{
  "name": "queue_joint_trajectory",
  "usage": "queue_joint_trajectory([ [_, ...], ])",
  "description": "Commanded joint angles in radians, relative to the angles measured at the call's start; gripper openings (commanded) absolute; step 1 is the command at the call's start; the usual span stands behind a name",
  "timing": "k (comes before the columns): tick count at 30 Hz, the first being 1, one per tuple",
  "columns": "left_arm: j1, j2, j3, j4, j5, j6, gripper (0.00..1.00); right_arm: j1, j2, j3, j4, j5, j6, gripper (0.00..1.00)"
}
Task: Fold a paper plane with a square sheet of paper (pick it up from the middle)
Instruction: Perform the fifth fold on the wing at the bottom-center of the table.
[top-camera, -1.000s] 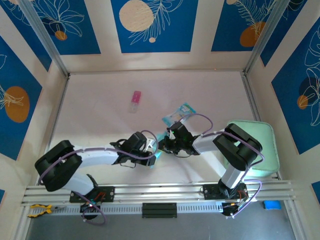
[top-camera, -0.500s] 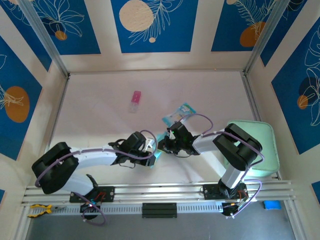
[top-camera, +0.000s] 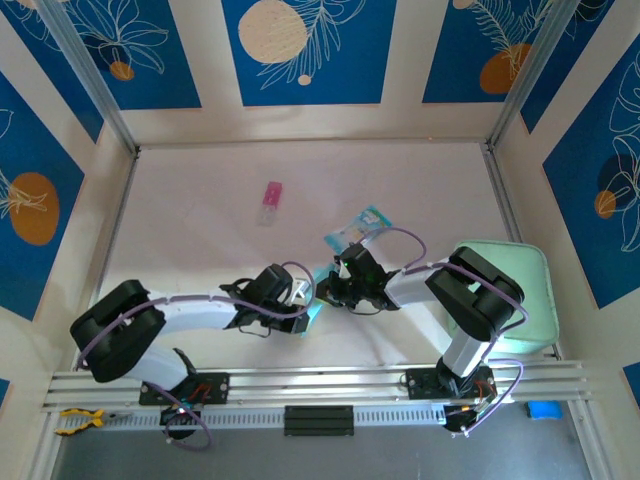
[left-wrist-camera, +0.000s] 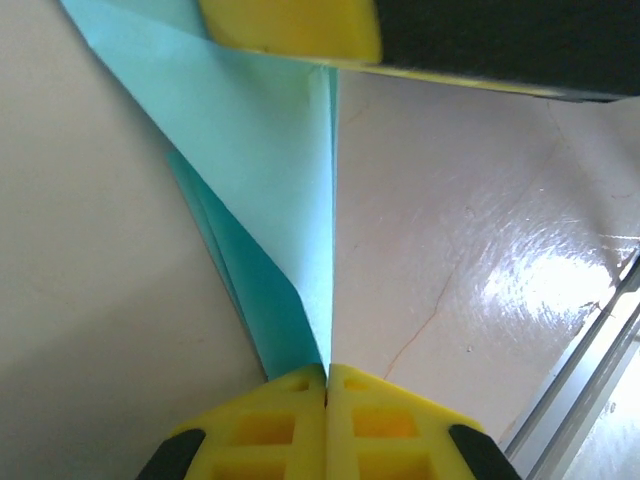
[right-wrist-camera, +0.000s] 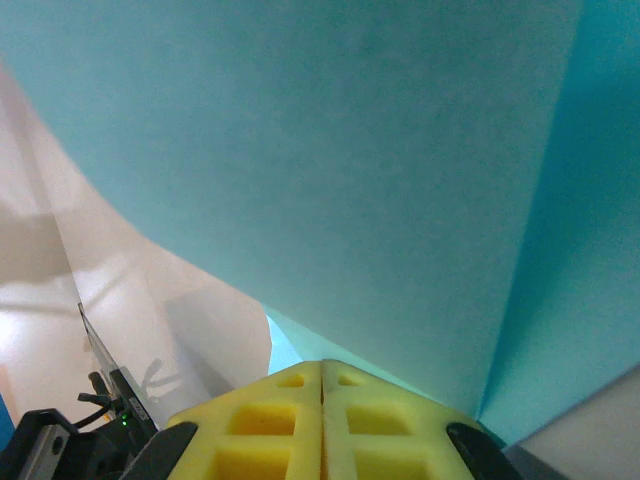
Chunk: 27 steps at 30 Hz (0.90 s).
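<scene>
Obs., left to right

- Small pink item (top-camera: 271, 203): far side of the left pincer, well apart from it, lying on the worktop (top-camera: 200, 240). Not involved.
- Left pincer (top-camera: 300, 300): wrist view shows the yellow pads pressed flat together (left-wrist-camera: 326, 375) with a folded edge of the square sheet of paper (left-wrist-camera: 270, 180) running straight into the seam. Clenched on the sheet.
- Sheet: light blue, spans the short gap between the two pincers, low over the worktop near its middle; a sliver shows from above (top-camera: 316, 312). Creased into several layers fanning away from the left pincer; not yet a finished dart.
- Right pincer (top-camera: 335, 285): just beside the left one, tips facing it. Wrist view: pads closed (right-wrist-camera: 322, 370), a broad blue panel (right-wrist-camera: 300, 150) rising from the seam. Grasping the sheet.
- Teal-and-clear packet (top-camera: 358, 228): just beyond the right pincer. Mint-green pad (top-camera: 520, 290): well to its right.

Handling (judgement): very light, thin, limp across a span, stiff only along creases. Tears or crumples if the two pincers pull apart or twist against each other. Smooth stock, may slip from a light pinch. Best hold is on the multi-layer folded edge near the centre crease, not on a single loose flap
</scene>
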Motion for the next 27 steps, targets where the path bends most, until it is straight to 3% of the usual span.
queue_joint_trajectory([
  [1,0.004,0.040,-0.018,-0.052,0.093,-0.020,0.00,-0.005,0.030,-0.034,-0.075,0.086,0.005,0.09],
  [11,0.008,0.034,-0.055,-0.066,0.096,-0.060,0.00,-0.012,0.037,-0.040,-0.074,0.094,0.019,0.09],
  [17,0.011,0.004,-0.085,-0.052,0.104,-0.076,0.10,-0.015,0.037,-0.045,-0.071,0.096,0.028,0.09],
  [21,0.011,-0.013,-0.097,-0.046,0.108,-0.084,0.11,-0.015,0.033,-0.049,-0.071,0.097,0.030,0.09],
  [24,0.011,-0.021,-0.101,-0.043,0.111,-0.085,0.00,-0.014,0.035,-0.047,-0.075,0.097,0.028,0.09],
  [27,0.011,-0.024,-0.106,-0.035,0.117,-0.091,0.00,-0.014,0.037,-0.043,-0.083,0.099,0.028,0.09],
])
